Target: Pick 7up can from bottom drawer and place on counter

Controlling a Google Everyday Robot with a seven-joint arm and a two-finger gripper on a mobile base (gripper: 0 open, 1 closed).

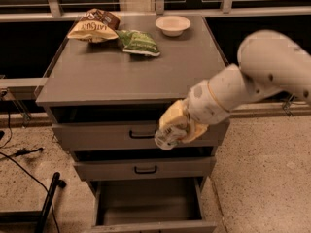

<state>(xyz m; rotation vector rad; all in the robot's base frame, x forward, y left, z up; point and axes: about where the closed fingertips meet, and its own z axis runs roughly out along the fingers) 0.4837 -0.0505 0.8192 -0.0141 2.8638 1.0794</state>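
My gripper (pixel 174 128) is shut on the 7up can (pixel 165 136), a silvery can with its metal end facing down-left. It hangs in front of the top drawer, just below the front edge of the counter (pixel 121 74) and well above the bottom drawer (pixel 146 205). The bottom drawer is pulled open and its grey tray looks empty. The white arm reaches in from the right.
On the back of the counter lie a yellow-brown snack bag (pixel 93 27), a green snack bag (pixel 138 42) and a white bowl (pixel 173 24). Two upper drawers with black handles (pixel 142 135) are partly open. Black cables and a stand (pixel 48 203) lie on the floor at left.
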